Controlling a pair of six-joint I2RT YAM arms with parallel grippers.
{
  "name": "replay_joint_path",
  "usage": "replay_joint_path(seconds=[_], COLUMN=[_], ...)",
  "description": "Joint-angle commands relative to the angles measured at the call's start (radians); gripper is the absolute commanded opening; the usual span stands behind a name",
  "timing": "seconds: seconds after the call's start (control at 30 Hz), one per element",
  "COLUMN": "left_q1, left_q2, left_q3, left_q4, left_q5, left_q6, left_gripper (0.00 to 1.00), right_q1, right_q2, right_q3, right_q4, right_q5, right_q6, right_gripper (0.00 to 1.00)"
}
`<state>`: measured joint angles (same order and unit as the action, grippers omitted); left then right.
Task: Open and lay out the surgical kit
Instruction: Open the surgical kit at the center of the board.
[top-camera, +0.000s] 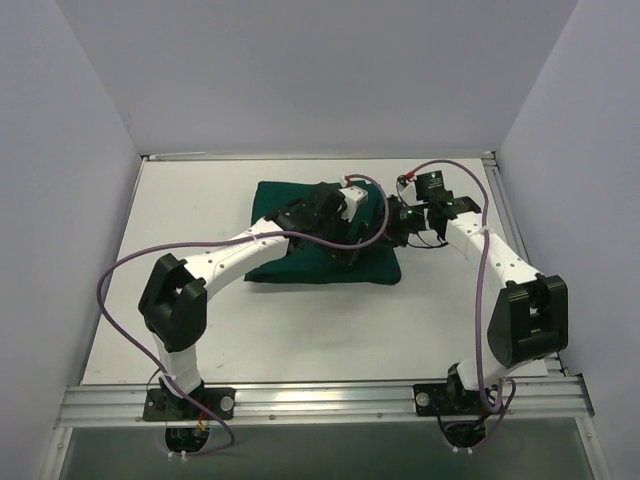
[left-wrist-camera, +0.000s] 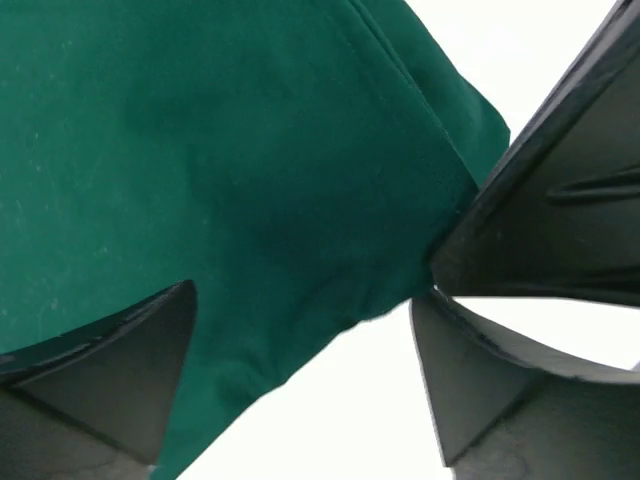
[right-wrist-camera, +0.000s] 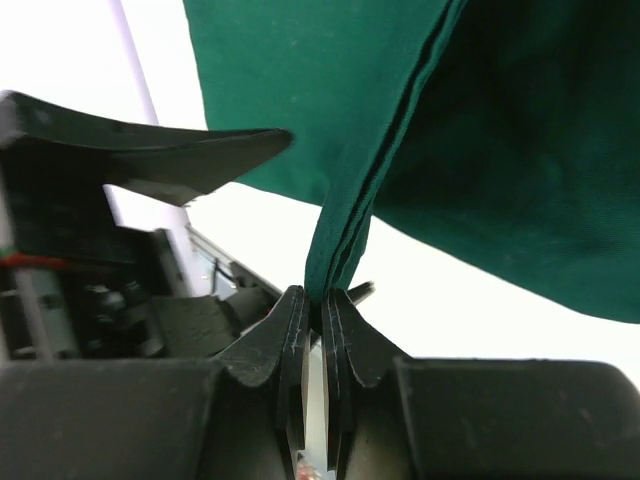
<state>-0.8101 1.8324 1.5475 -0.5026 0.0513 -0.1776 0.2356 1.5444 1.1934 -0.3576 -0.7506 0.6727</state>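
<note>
Wrap (top-camera: 272, 205): dark green cloth, lying as a folded bundle on the white counter (top-camera: 300, 330). What it holds is covered and cannot be seen.

Left claw (left-wrist-camera: 300, 295): spread wide, positioned over the right part of the wrap. My left arm crosses above the wrap from its near left side. In the left wrist view, cloth fills the gap between the fingers (left-wrist-camera: 130, 350). I cannot tell whether either finger touches it. The claw grips nothing.

Right claw (right-wrist-camera: 320, 300): pressed together, pinching a thin doubled edge of the wrap. That edge runs up from the fingertips as a narrow strip and joins the main body of cloth. The claw sits at the wrap's right side, just beside the left claw.

A black part of the other arm shows in each wrist view, close against the wrap. In the left wrist view it meets the wrap's corner.

The wrap's left half lies flat on the counter.
</note>
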Motion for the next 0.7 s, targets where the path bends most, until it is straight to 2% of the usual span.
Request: replay_joint_path(seconds=[0.0,0.07,0.1,0.17,0.2,0.27,0.3,0.37,0.4,0.43,0.5,0.53,0.63,0.67], left_q1=[-0.009,-0.009,-0.005,0.003,0.015,0.046,0.092,0.153,0.187,0.263,0.346,0.426,0.544,0.619], left_q2=[0.005,0.024,0.033,0.051,0.053,0.038,0.021,-0.054,-0.089,-0.166,-0.241,-0.299,-0.375,-0.392], left_q3=[0.025,0.028,0.039,0.071,0.077,0.088,0.083,0.05,0.036,0.017,-0.036,-0.044,-0.055,-0.066], left_q4=[0.09,0.095,0.084,0.073,0.061,0.038,0.017,-0.019,-0.03,-0.036,-0.046,-0.059,-0.148,-0.163], left_q5=[-0.011,-0.002,0.008,0.018,0.004,-0.025,-0.051,-0.096,-0.112,-0.128,-0.119,-0.128,-0.148,-0.148], left_q6=[0.033,0.03,0.018,0.004,-0.005,-0.051,-0.069,-0.114,-0.126,-0.134,-0.132,-0.129,-0.118,-0.103], left_gripper=[0.93,0.88,0.68,0.39,0.05,0.02,0.02,0.02,0.02,0.02,0.02,0.02,0.02,0.02], right_q1=[-0.009,-0.009,-0.009,-0.007,-0.01,-0.012,-0.009,0.002,0.017,0.025,0.044,0.071,0.152,0.177], right_q2=[-0.055,-0.053,-0.052,-0.049,-0.038,-0.024,-0.004,0.02,0.046,0.055,0.078,0.085,0.131,0.147], right_q3=[0.023,0.021,0.021,0.02,0.029,0.069,0.137,0.21,0.244,0.3,0.34,0.369,0.411,0.441], right_q4=[0.029,0.034,0.031,0.029,0.019,-0.027,-0.111,-0.197,-0.213,-0.219,-0.21,-0.204,-0.176,-0.175], right_q5=[-0.053,-0.056,-0.058,-0.059,-0.059,-0.02,0.079,0.173,0.225,0.24,0.252,0.254,0.267,0.279], right_q6=[0.076,0.085,0.085,0.08,0.064,0.006,-0.078,-0.152,-0.201,-0.214,-0.24,-0.245,-0.265,-0.266], right_gripper=[0.0,0.0,0.0,0.0,0.22,0.57,0.8,0.93,0.97,0.98,0.97,0.97,0.9,0.88])
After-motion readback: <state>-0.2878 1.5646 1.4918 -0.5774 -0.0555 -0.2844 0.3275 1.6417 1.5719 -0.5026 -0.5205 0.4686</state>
